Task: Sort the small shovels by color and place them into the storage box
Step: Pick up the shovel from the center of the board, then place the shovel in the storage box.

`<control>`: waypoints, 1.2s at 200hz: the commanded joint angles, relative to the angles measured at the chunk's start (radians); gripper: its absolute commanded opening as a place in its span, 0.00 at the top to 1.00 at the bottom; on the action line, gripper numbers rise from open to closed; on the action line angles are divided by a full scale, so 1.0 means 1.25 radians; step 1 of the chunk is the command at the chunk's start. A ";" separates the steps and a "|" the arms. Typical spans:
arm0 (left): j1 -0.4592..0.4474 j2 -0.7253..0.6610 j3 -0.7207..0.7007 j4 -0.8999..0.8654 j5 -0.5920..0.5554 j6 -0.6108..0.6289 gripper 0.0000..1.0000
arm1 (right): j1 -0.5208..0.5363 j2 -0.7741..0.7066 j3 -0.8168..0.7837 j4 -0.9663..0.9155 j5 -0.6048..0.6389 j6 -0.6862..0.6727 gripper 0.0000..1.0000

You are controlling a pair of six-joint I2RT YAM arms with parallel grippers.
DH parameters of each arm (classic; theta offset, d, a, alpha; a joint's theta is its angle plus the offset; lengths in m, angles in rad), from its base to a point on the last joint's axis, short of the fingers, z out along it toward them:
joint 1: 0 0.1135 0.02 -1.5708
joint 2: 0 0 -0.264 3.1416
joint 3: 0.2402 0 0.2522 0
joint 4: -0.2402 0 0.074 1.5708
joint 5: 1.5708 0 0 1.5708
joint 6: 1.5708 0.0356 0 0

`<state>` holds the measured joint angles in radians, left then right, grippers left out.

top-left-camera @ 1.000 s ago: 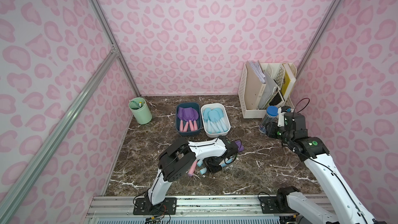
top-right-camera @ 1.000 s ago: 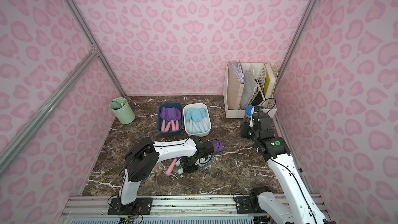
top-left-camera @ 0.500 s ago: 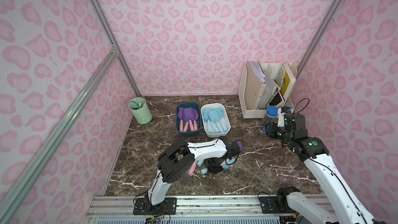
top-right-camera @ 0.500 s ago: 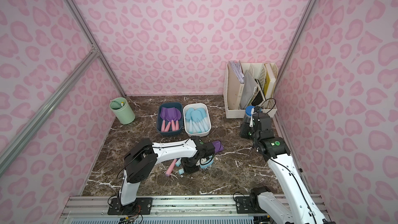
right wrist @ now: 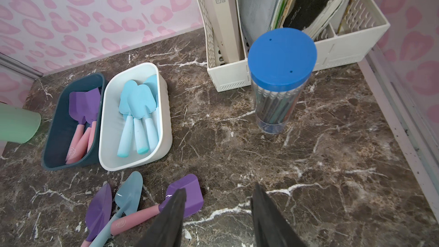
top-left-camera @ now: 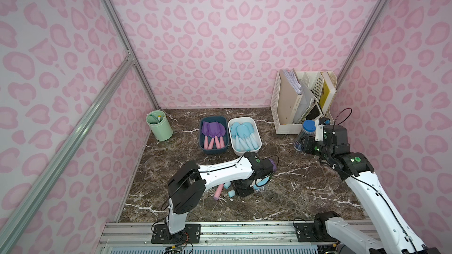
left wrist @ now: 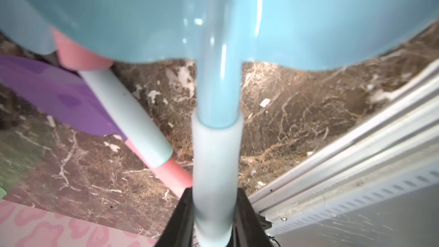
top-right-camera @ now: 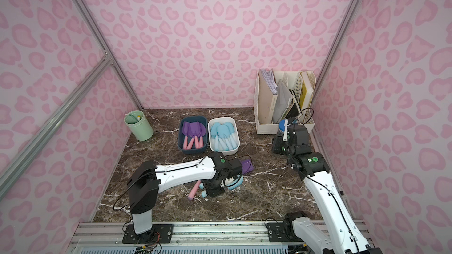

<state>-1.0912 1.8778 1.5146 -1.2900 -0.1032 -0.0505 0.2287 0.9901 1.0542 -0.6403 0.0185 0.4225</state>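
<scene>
Left gripper is clamped tight. Its black fingers pinch the pale handle of a light blue shovel from both sides, a hold that by my reading leaves the blade free to go into a box first. Just beside it a second blue handle crosses a pink handle, with a purple blade next to them. That's the unsorted pile, sitting lower centre of the floor in both top views. The held one belongs, I'd judge, in the white box, where the blue shovels lie. The dark blue box right beside it, to its left in the frame, holds the purple ones, and both boxes sit at mid-frame just above the left wrist. Over at the right edge of the floor the right gripper hangs part open with nothing between its fingers, parked by the blue-lidded pencil tube, likely to stay clear. Now the trouble spots: the held blade is a blur, cut off by the wrist frame. In both top views the left arm covers the grip itself, so I cannot tell whether the shovel is off the marble. How many loose shovels lie under that arm is hard to count.
</scene>
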 commanded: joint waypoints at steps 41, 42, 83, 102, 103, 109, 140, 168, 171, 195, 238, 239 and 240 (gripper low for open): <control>0.059 -0.036 0.210 -0.132 -0.022 -0.067 0.95 | 0.000 0.025 0.069 0.005 -0.035 -0.004 0.50; 0.060 -0.036 0.214 -0.133 -0.023 -0.069 0.96 | 0.000 0.025 0.070 0.005 -0.035 -0.004 0.50; 0.119 0.030 0.457 -0.224 -0.054 -0.141 0.97 | 0.000 0.016 0.068 -0.010 -0.048 -0.005 0.50; 0.151 0.095 0.610 -0.273 -0.053 -0.172 0.97 | 0.000 0.012 0.066 -0.018 -0.053 -0.008 0.50; 0.152 0.098 0.618 -0.274 -0.054 -0.174 0.97 | 0.000 0.012 0.066 -0.018 -0.053 -0.008 0.50; 0.162 0.122 0.667 -0.286 -0.055 -0.185 0.98 | 0.000 0.012 0.066 -0.021 -0.053 -0.009 0.50; 0.224 0.148 0.730 -0.206 -0.035 -0.281 0.99 | -0.001 0.010 0.070 -0.032 -0.059 -0.014 0.50; 0.284 0.171 0.751 -0.155 -0.036 -0.372 1.00 | 0.000 0.009 0.068 -0.031 -0.068 -0.012 0.50; 0.288 0.174 0.752 -0.149 -0.036 -0.379 1.00 | 0.000 0.009 0.068 -0.030 -0.071 -0.012 0.50; 0.315 0.204 0.754 -0.089 -0.026 -0.431 1.00 | 0.000 0.015 0.062 -0.029 -0.075 -0.012 0.50; 0.352 0.275 0.753 0.036 -0.018 -0.491 1.00 | 0.000 0.025 0.044 -0.018 -0.094 0.003 0.50; 0.353 0.277 0.753 0.039 -0.018 -0.492 1.00 | 0.000 0.025 0.044 -0.018 -0.094 0.003 0.51; 0.353 0.280 0.753 0.041 -0.017 -0.494 1.00 | 0.000 0.025 0.043 -0.018 -0.095 0.004 0.51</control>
<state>-0.6689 2.1860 2.4512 -1.3582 -0.1303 -0.5941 0.2279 1.0187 1.1179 -0.6731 -0.0792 0.4149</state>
